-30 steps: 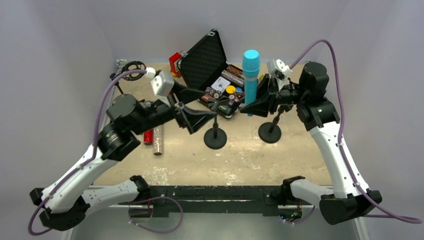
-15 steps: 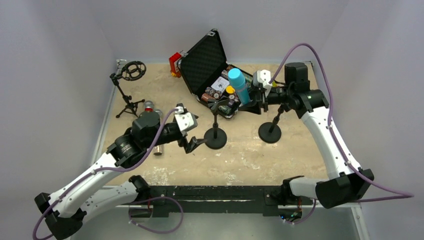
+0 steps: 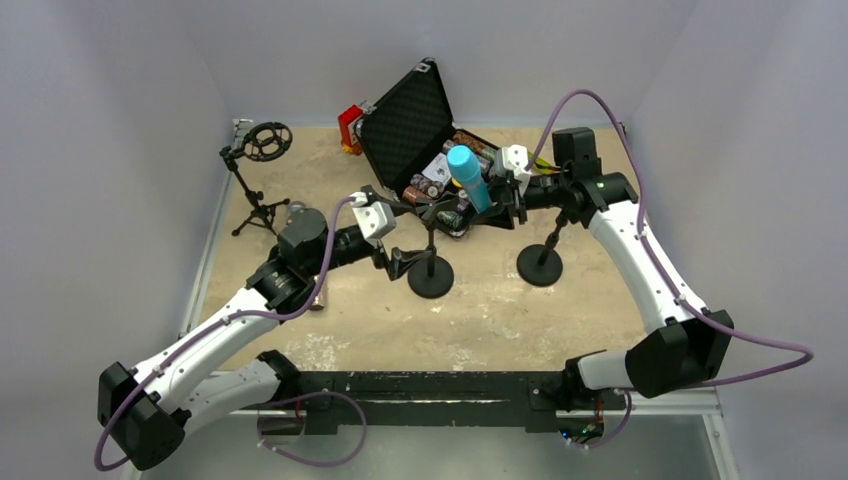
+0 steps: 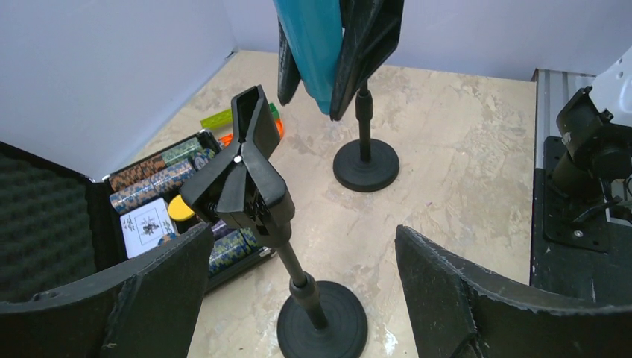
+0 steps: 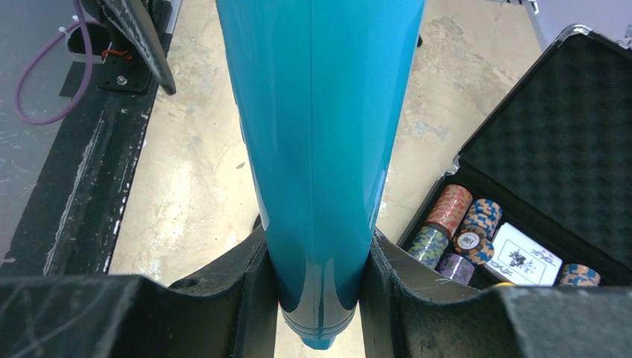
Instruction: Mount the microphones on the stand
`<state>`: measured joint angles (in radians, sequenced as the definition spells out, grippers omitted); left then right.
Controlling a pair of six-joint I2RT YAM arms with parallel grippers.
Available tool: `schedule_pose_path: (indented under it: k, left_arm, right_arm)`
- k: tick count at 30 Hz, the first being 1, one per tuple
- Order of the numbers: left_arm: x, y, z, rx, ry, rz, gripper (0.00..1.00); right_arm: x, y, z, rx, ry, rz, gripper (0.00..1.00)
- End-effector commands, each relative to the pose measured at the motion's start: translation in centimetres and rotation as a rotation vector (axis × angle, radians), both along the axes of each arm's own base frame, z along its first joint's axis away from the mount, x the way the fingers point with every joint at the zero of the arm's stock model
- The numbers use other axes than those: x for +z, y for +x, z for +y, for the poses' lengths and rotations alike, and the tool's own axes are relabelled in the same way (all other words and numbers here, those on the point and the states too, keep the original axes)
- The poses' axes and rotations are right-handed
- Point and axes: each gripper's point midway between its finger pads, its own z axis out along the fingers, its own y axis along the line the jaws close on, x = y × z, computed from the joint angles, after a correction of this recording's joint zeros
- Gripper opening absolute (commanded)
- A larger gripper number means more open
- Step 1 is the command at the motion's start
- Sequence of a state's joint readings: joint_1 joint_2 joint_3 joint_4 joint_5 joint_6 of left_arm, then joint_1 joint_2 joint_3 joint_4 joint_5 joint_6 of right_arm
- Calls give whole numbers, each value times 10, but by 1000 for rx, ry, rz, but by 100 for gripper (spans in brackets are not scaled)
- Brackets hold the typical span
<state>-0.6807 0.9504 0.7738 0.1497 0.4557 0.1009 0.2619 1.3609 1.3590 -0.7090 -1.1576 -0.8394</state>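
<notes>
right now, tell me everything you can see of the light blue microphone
The light blue microphone is one colour all over, head included. Its smooth, glossy, plastic-looking body tapers to a rounded tail and shows a faint lengthwise seam. It is held in the air, head up and tilted, tail down. The right gripper is shut on its lower body, one finger on each side; nothing else touches it. It hangs near the open case and the stand, whose clip is empty.
</notes>
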Motion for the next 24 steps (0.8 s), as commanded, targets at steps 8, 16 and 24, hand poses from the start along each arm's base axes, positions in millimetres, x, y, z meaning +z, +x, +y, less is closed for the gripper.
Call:
schedule_pose_path:
  k: [8, 16, 24]
  left_arm:
    - [27, -10, 6, -46, 1, -117, 95]
    - [41, -13, 19, -25, -1, -101, 100]
    - [46, -11, 21, -57, 12, -116, 100]
  right_arm:
    - [7, -15, 1, 46, 29, -15, 0]
    - [12, -19, 2, 72, 34, -23, 0]
    - [18, -22, 1, 79, 41, -31, 0]
